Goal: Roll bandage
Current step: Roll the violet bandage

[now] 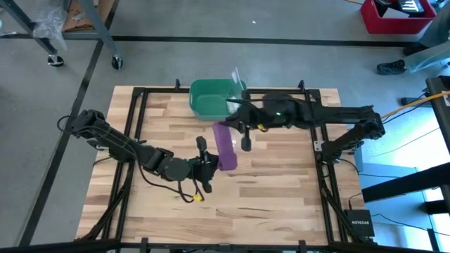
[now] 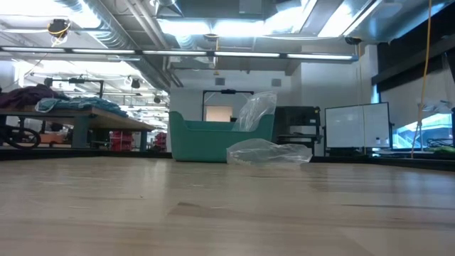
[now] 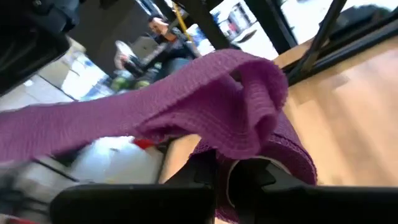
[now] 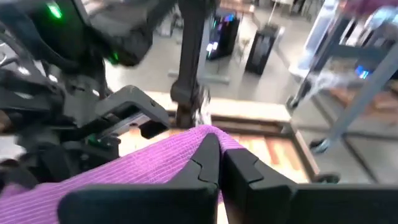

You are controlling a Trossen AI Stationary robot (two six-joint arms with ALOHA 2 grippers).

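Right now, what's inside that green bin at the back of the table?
From above, the green bin shows only its bare floor; clear plastic sits at its right rim. The right arm hides that corner.

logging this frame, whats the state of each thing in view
bandage: partly rolled purple strip, lifted and stretched between both hands
left hand: shut on the strip's near end
right hand: shut on its far end
green bin: upright at the table's far edge
clear plastic bag: crumpled beside the bin
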